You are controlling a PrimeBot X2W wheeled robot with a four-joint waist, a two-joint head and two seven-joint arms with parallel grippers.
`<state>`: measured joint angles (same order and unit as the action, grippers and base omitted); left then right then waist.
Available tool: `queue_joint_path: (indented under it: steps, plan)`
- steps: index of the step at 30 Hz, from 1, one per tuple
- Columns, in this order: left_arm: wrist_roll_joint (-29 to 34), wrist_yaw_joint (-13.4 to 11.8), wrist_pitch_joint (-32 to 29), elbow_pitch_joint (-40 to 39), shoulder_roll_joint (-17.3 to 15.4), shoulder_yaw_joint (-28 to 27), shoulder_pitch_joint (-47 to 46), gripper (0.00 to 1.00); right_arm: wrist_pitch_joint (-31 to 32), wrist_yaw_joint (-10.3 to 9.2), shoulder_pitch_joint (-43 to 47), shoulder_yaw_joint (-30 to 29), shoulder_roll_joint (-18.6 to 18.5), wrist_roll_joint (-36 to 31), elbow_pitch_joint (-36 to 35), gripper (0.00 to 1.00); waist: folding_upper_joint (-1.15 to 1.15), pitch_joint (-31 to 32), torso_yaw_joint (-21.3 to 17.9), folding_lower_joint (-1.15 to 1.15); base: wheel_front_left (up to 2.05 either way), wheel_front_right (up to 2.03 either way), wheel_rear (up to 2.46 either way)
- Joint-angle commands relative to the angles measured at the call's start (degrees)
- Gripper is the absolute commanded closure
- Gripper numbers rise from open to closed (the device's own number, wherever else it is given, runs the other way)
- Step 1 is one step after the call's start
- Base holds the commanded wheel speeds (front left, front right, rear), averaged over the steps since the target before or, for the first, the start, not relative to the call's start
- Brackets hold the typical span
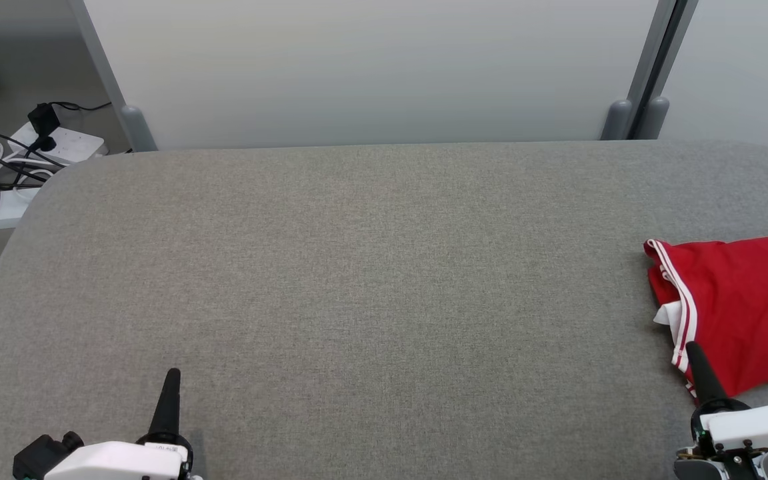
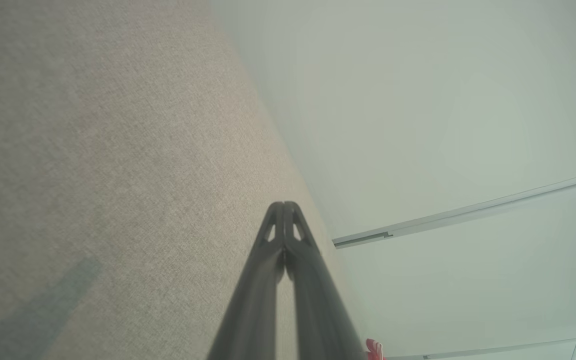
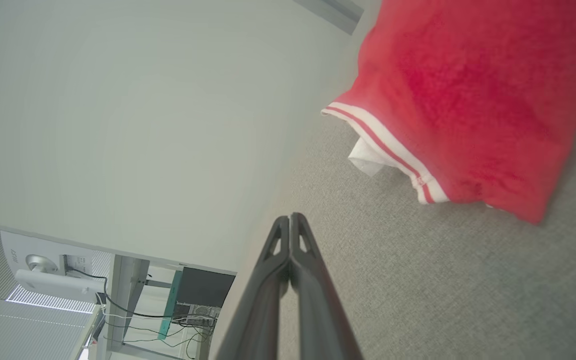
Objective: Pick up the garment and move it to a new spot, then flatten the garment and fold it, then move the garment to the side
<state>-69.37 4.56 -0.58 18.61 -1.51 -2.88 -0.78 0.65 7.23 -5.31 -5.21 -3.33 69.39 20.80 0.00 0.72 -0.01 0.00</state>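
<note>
Head view: a grey fabric-covered surface runs wide. A red garment with white-striped trim lies bunched in layers at its right edge, partly cut off by the frame. The left gripper rests at the lower left and the right gripper at the lower right, its tip overlapping the garment's near hem. Both have their fingers pressed together and hold nothing. White power strips lie on the floor at the far left.

Left wrist view: the left gripper is closed over bare surface.

Right wrist view: the right gripper is closed, with the garment near it. A white tab pokes out under the striped hem.

This fits either a garment waiting to be lifted or one already folded and set aside. In either case it is soft, layered cloth, and the firm striped hem offers a surer hold than the loose tab.

No writing can be read on the tab or the cloth.
</note>
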Motion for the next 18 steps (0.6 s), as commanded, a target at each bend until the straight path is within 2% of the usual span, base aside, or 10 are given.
queue_joint_path:
  steps: [1, 18]
  plan:
    - [-1.88, 0.73, -0.5, -2.01, -1.11, -1.7, -3.63, 1.0, 0.58, 0.19, -1.22, 0.5, -0.28, 1.78, -2.37, 1.0, 0.0, -0.03, 0.0, 0.0, 0.0, 0.0, 0.0]
    - [-12.98, 1.89, -3.36, -3.35, -1.25, -2.72, -4.57, 1.0, 3.37, 0.22, -1.03, -0.47, 0.11, 12.92, -4.71, 1.0, 0.0, -0.49, 0.01, 0.0, 0.0, 0.0, 0.0]
